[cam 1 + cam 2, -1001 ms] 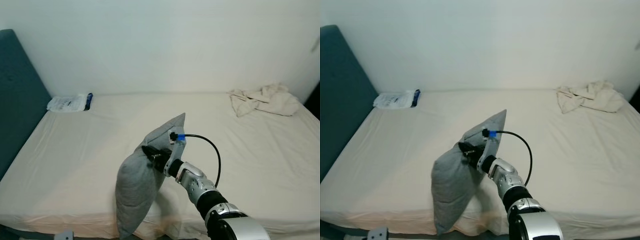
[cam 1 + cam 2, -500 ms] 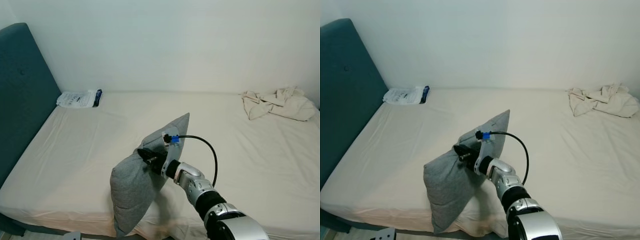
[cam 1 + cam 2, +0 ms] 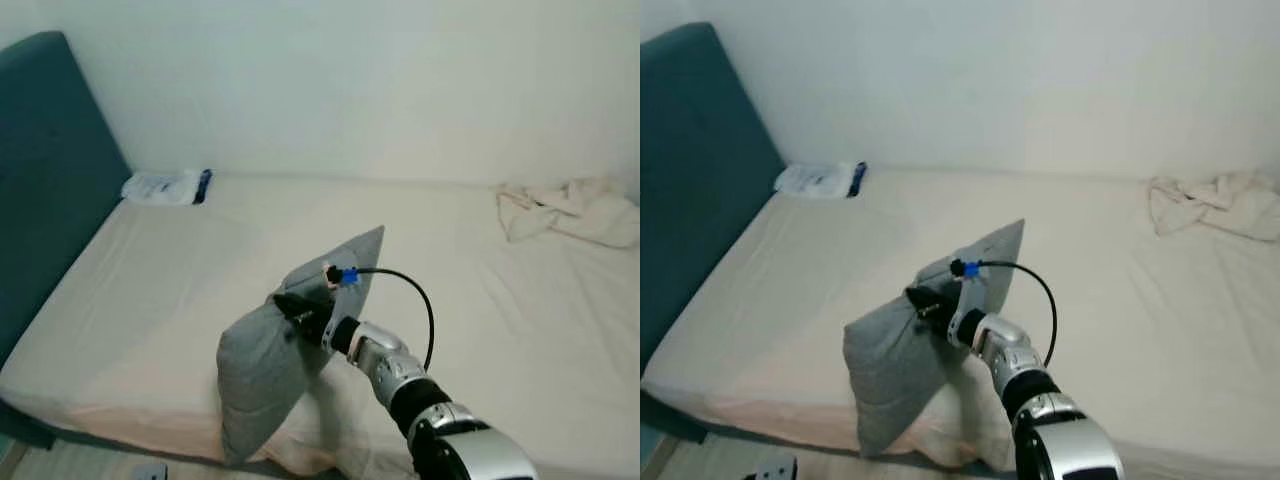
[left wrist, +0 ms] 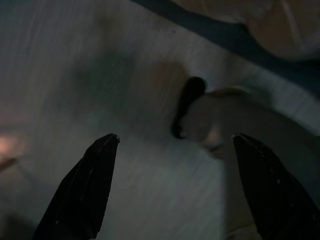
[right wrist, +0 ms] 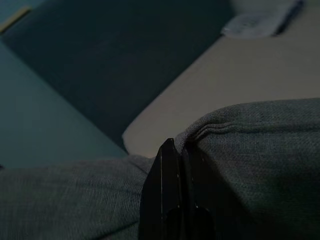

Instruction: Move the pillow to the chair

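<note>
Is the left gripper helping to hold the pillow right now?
No, the left gripper hangs open over the floor, while the right gripper alone pinches the grey pillow at the bed edge.

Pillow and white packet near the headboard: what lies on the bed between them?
Nothing: between pillow and white packet, left eye view shows bare sheet.

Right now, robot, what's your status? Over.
Right gripper shut on grey pillow, lifted off the bed. Left gripper open, idle. No chair seen.
</note>
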{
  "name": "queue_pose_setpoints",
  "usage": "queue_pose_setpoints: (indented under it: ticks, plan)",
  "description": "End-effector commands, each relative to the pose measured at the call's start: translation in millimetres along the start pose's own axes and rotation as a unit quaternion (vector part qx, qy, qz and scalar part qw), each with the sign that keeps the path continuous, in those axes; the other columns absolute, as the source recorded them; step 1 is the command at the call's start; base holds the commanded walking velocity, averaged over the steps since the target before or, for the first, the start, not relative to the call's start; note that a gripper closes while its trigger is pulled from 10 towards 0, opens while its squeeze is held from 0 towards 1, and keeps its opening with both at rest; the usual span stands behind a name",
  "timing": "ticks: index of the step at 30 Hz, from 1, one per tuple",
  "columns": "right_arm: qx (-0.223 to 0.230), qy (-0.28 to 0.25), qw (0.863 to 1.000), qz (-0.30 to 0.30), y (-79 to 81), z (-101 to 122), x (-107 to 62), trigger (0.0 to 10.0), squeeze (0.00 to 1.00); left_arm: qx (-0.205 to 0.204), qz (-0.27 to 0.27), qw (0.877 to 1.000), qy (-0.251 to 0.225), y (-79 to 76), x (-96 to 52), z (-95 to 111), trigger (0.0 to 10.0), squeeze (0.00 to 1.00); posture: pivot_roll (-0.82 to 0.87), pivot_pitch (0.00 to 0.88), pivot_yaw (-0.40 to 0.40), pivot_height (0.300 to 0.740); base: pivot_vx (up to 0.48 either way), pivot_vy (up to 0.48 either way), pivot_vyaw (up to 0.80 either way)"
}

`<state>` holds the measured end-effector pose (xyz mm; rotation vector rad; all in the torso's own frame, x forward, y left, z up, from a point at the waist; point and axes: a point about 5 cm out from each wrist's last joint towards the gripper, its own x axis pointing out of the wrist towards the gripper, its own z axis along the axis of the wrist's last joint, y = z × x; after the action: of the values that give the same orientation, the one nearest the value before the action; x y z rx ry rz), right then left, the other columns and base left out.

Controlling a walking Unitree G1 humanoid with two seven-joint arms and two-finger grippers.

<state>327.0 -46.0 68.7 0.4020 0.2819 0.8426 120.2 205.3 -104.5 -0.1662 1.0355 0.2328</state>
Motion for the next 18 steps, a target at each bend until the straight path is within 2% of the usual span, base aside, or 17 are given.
queue_pose_setpoints:
  ticks: [1, 13, 18]
  plan:
    - [-0.009, -0.015, 0.999, 0.033, 15.6, 7, 13.5, 10.0, 0.00, 0.004, 0.011, 1.000, 0.015, 7.5, -2.0, -7, 10.0, 0.00, -0.02, 0.042, -0.016, 0.713, 0.000, 0.000, 0.80]
    - [-0.014, -0.006, 0.999, 0.043, 16.9, 3, 12.8, 10.0, 0.00, 0.008, 0.006, 1.000, 0.019, 5.3, -1.9, -8, 10.0, 0.00, -0.02, 0.040, -0.018, 0.713, 0.000, 0.000, 0.79]
    - [-0.017, 0.011, 0.998, 0.054, 21.1, -6, 12.9, 10.0, 0.00, 0.009, 0.002, 1.000, 0.020, 3.6, -1.7, -8, 10.0, 0.00, -0.02, 0.044, -0.015, 0.713, 0.000, 0.000, 0.80]
